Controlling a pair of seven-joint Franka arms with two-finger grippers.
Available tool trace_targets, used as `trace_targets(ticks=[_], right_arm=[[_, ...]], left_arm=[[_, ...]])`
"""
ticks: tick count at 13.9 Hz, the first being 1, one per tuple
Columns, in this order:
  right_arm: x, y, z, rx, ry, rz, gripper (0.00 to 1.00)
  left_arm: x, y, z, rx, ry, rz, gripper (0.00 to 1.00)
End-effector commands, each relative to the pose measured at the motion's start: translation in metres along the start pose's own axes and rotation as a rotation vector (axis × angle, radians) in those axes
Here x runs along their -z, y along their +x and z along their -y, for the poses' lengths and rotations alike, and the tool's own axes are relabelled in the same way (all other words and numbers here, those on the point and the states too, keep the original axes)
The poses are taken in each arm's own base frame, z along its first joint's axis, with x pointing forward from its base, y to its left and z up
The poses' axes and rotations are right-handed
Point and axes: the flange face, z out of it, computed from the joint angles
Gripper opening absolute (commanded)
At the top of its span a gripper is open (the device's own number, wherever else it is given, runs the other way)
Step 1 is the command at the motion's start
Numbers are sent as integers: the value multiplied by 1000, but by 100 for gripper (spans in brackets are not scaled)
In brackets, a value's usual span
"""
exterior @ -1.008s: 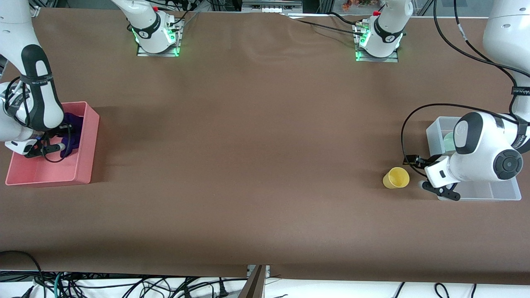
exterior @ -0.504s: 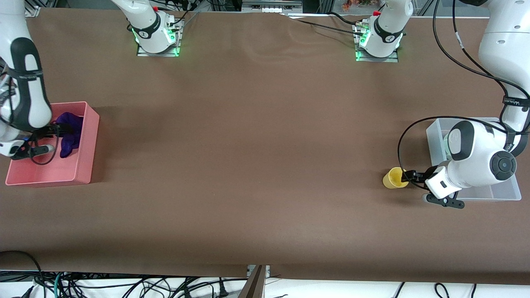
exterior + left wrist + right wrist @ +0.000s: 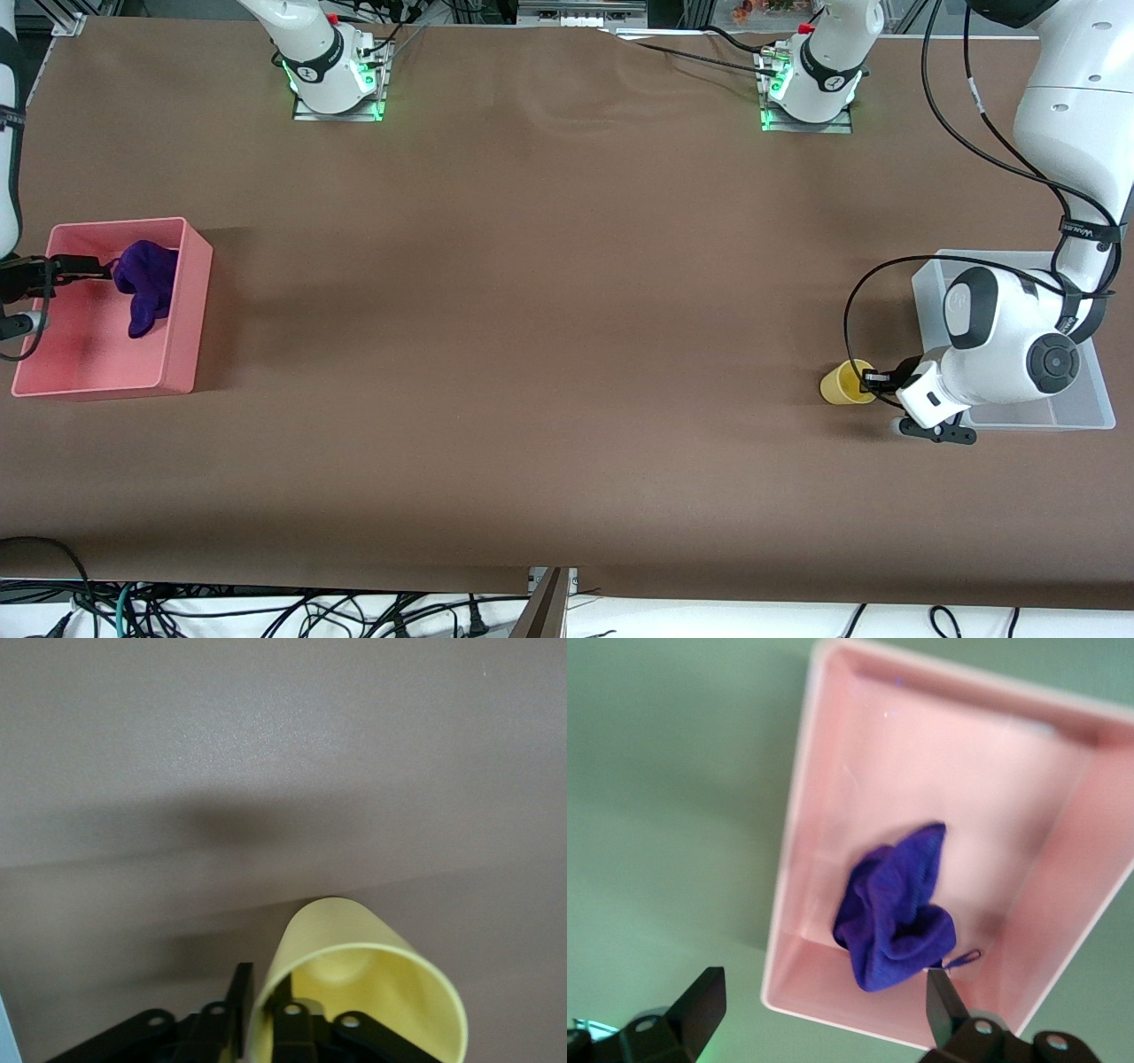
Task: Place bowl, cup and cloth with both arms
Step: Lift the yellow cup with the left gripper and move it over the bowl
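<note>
Front view: the left pincer [image 3: 870,381] is clamped on the rim of the cup [image 3: 844,382], standing on the tabletop [image 3: 549,292] beside the clear bin [image 3: 926,297] at the left arm's end. At the right arm's end, the cloth [image 3: 146,276] lies in the pink bin [image 3: 190,301], the right pincer [image 3: 75,266] spread wide above it.

No lettering, label, brand or number can be read on anything here.

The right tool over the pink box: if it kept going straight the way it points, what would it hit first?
Probably the purple cloth lying in the pink box; the open right tool points down at it, though depth is unclear.
</note>
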Motion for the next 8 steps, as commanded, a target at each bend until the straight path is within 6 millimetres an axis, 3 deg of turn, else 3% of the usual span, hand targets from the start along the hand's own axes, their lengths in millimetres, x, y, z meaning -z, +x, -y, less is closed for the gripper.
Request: trace_targets(ticks=[1,3,5,8], right_arm=[[38,6,39,-10,4,-45,100],[61,12,76,-74,9,-56,100],[84,15,113,-142,18,-83,100],[121,13,162,-99,6,-141,100]], left_arm=[[12,2,-5,11,9,-11,0],[28,-2,-9,8,9,24,0],[60,-9,-10,-2,29,55,0],[105,-30,-5,-65,66,122,0]])
